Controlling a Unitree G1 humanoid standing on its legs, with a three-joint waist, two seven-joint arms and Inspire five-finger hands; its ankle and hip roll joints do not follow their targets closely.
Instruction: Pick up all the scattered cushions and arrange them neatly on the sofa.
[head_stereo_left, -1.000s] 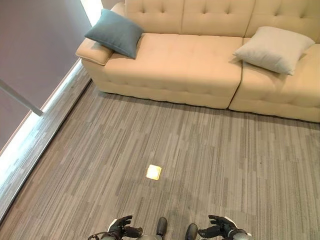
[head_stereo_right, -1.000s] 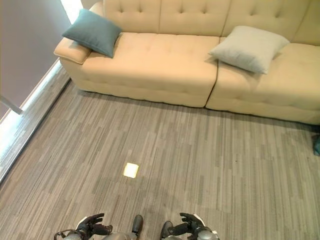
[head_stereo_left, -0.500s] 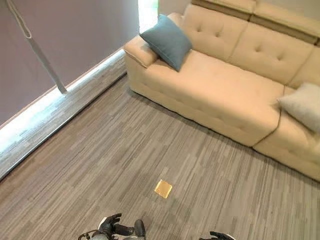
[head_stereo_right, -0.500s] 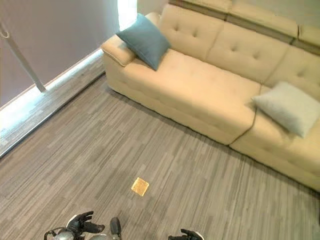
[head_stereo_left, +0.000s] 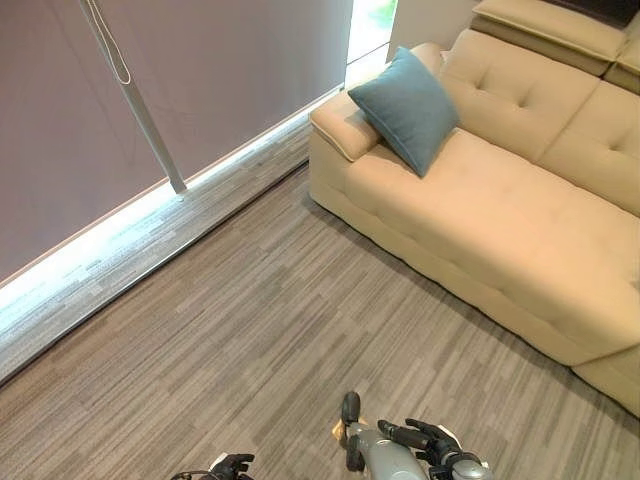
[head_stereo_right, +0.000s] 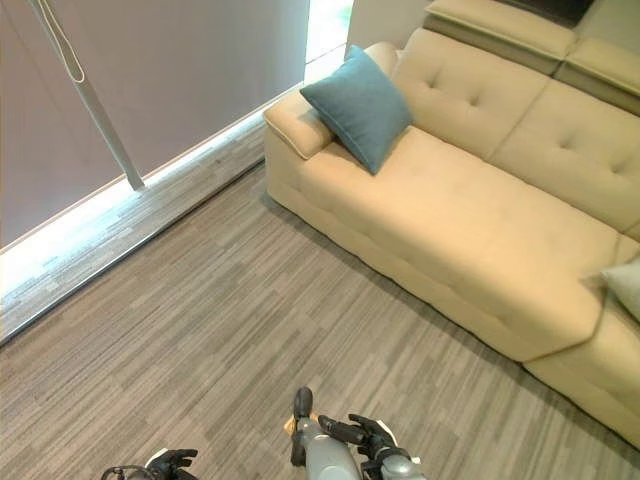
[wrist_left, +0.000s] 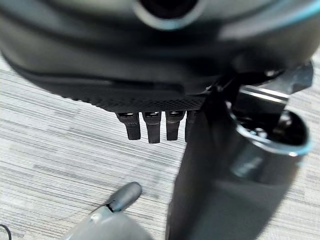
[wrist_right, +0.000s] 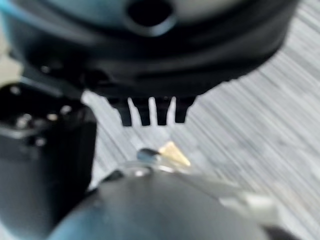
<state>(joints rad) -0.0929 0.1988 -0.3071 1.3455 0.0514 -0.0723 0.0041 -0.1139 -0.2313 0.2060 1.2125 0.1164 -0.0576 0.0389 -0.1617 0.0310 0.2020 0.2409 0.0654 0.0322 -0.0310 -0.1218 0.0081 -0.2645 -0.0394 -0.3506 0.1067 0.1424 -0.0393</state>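
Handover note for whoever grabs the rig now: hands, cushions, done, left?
Left hand: low at the robot's side, empty, fingers relaxed.
Right hand: low in front, empty, fingers loosely spread.
Teal cushion: on the sofa, leaning against the armrest at its end nearest the window blind.
Light grey cushion: just a corner shows at the edge of the right eye view, on the sofa seat.
Done: both visible cushions are on the sofa.
Left: no cushion on the carpet in sight; scan for others, then straighten.
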